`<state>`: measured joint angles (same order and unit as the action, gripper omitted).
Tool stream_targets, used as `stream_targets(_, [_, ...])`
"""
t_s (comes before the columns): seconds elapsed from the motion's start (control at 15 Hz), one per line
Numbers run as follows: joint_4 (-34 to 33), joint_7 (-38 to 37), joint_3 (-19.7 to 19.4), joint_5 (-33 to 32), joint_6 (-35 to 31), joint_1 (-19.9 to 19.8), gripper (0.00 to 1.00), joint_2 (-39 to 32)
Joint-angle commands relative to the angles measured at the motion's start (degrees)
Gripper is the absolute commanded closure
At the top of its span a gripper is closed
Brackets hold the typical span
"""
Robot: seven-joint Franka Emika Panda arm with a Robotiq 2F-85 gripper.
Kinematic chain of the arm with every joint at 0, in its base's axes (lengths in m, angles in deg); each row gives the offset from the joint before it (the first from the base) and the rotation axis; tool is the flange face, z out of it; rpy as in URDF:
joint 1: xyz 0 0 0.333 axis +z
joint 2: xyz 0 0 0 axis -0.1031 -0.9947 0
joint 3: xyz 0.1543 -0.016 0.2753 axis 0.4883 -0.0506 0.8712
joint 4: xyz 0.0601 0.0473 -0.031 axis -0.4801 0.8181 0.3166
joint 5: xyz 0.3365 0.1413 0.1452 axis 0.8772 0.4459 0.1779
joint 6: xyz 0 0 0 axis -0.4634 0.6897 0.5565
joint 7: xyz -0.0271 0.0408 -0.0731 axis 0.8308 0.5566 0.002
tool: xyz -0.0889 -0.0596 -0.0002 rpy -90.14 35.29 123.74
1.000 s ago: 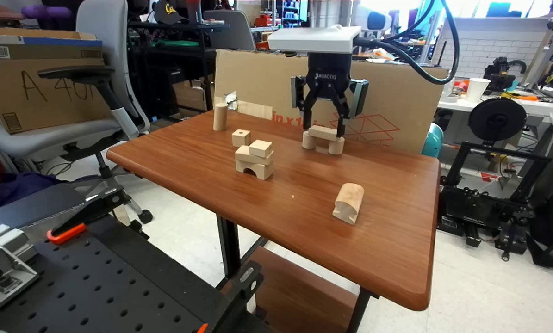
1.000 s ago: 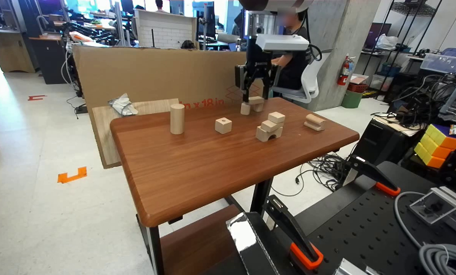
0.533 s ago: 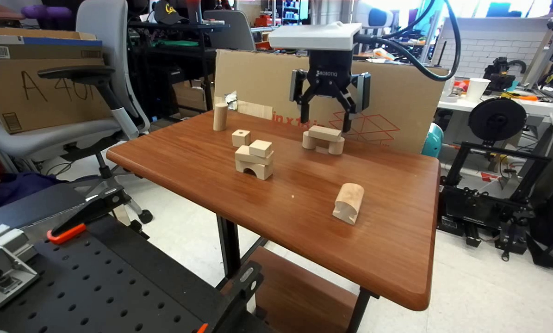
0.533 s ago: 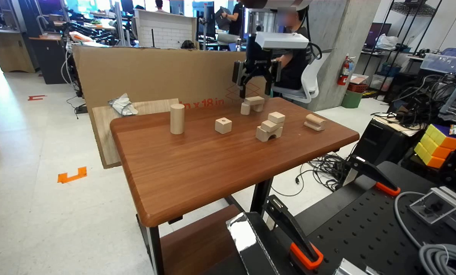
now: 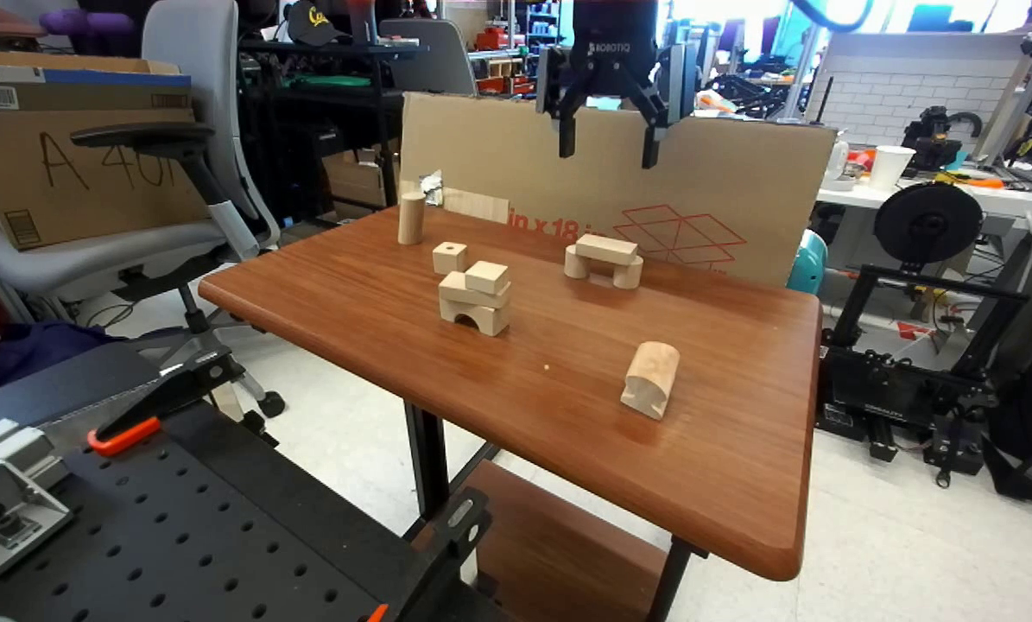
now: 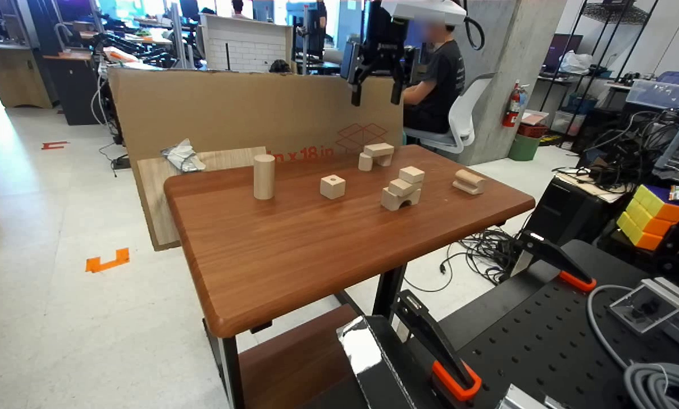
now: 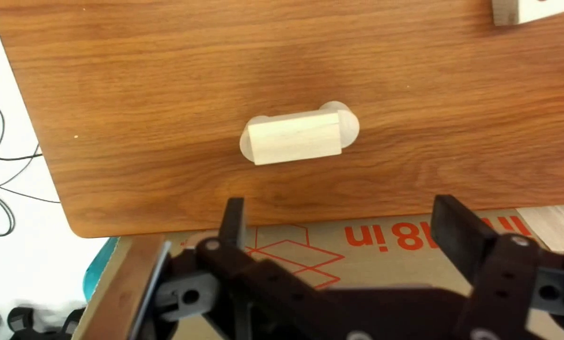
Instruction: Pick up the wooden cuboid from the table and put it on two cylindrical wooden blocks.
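Standing leftmost on the worktop (image 5: pixel 567 406) in an exterior view is a tall cylinder (image 5: pixel 410 218), with a cube (image 5: pixel 450 259) next, then a stack (image 5: pixel 474 295) with an arch (image 5: pixel 497 320) at its base. Further right, the cuboid (image 5: pixel 607 250) lies across two short cylinders (image 5: pixel 627 275), bridging the gap between them. The end effector (image 5: pixel 609 155) hangs well above the cuboid, its jaws spread apart. A domed block (image 5: pixel 651 380) lies rightmost.

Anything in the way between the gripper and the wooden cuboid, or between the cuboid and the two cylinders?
Nothing visible is in the way. The open gripper hangs above the wooden cuboid with a visible gap, and the cuboid already rests directly on the two cylindrical wooden blocks.
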<state>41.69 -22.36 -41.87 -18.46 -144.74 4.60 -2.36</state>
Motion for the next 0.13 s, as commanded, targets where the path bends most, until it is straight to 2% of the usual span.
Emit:
stream_targets(0.0, [0.15,0.1,-0.13,0.11,0.14,0.1,0.0,0.16])
stream_targets(0.07, [0.35,0.1,-0.13,0.11,0.14,0.1,0.0,0.15])
